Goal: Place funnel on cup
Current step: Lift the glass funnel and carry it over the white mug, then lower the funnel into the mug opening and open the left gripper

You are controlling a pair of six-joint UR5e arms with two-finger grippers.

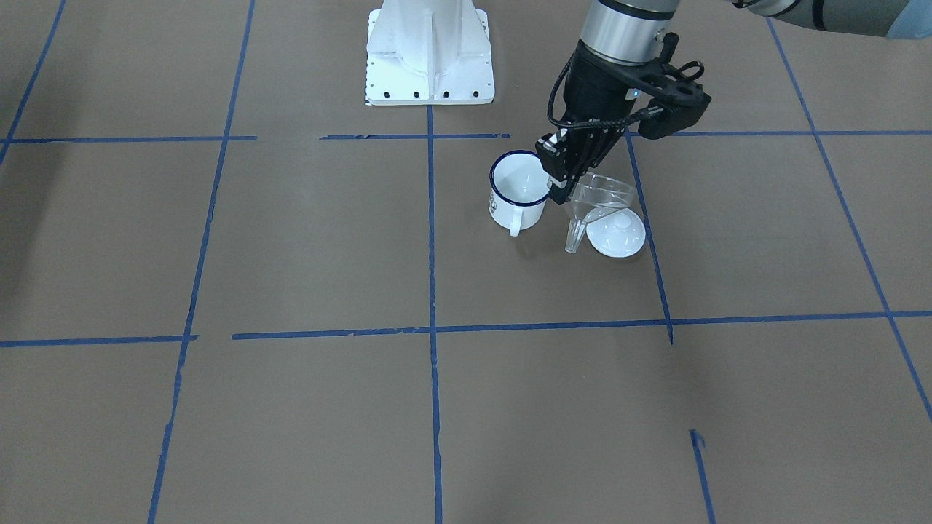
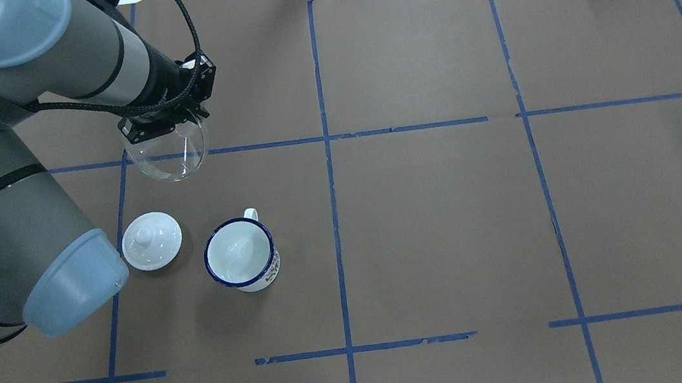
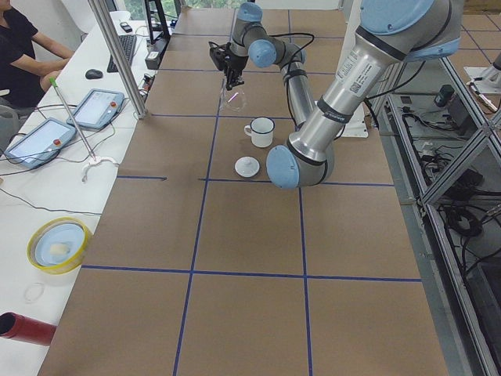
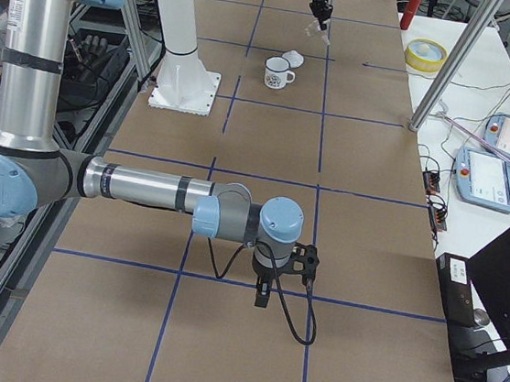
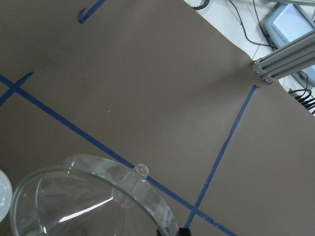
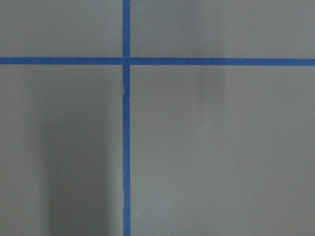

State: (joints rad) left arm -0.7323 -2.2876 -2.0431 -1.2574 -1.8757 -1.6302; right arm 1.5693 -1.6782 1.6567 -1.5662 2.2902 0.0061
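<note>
My left gripper (image 2: pixel 161 126) is shut on the rim of the clear funnel (image 2: pixel 168 153) and holds it in the air, wide cone up and spout down. In the front-facing view the gripper (image 1: pixel 560 183) and funnel (image 1: pixel 598 201) hang between the cup and the lid. The funnel fills the bottom left of the left wrist view (image 5: pixel 93 201). The white cup (image 2: pixel 240 254) with a dark blue rim stands upright and empty on the table, handle away from the robot; it also shows in the front-facing view (image 1: pixel 518 192). My right gripper (image 4: pixel 261 295) shows clearly only in the exterior right view; I cannot tell its state.
A round white knobbed lid (image 2: pixel 152 241) lies on the table left of the cup, and shows in the front-facing view (image 1: pixel 616 233). The robot's white base plate (image 1: pixel 429 54) is at the near edge. Blue tape lines (image 2: pixel 326 154) cross the brown table.
</note>
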